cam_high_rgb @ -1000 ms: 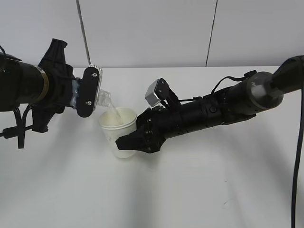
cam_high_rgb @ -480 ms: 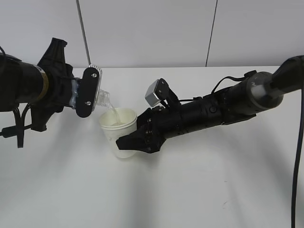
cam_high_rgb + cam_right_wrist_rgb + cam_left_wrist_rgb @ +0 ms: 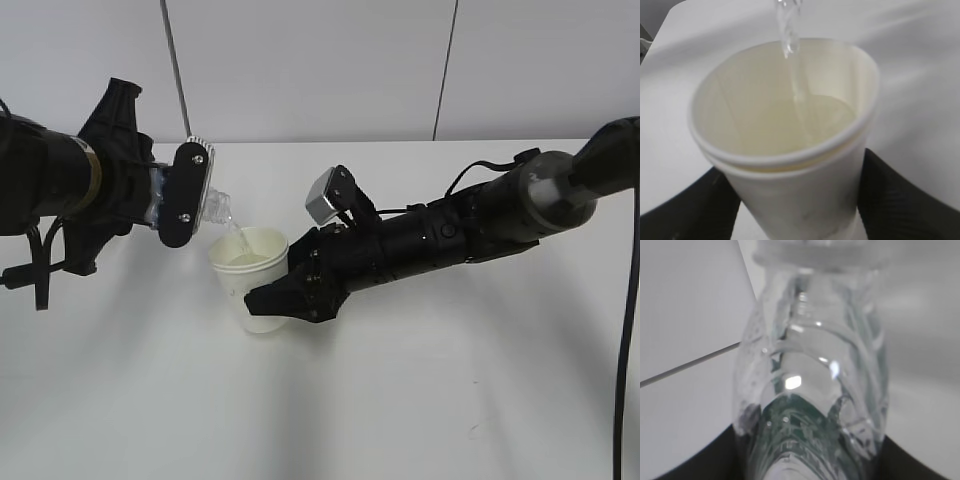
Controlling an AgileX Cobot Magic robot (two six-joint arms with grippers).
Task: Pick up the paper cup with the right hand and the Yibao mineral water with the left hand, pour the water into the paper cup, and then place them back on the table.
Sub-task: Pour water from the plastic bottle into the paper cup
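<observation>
Now the left gripper [image 3: 185, 195] clamps the bottle [image 3: 212, 204], tipped on its side with the open neck just above the cup [image 3: 249, 275], and a thin stream of water [image 3: 790, 37] drops into it. Over on the right, the right gripper [image 3: 285, 297] grips the cup around its wall, holding it upright over the table [image 3: 400, 380], partly filled.

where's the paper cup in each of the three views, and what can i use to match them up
Exterior view: the paper cup sits left of centre, gripped by the right hand, below the tilted Yibao mineral water.
Left wrist view: the cup is not visible; the bottle fills the frame.
Right wrist view: the cup fills the centre, seen from above.
Shared landmark: the water stream, also in the exterior view.
</observation>
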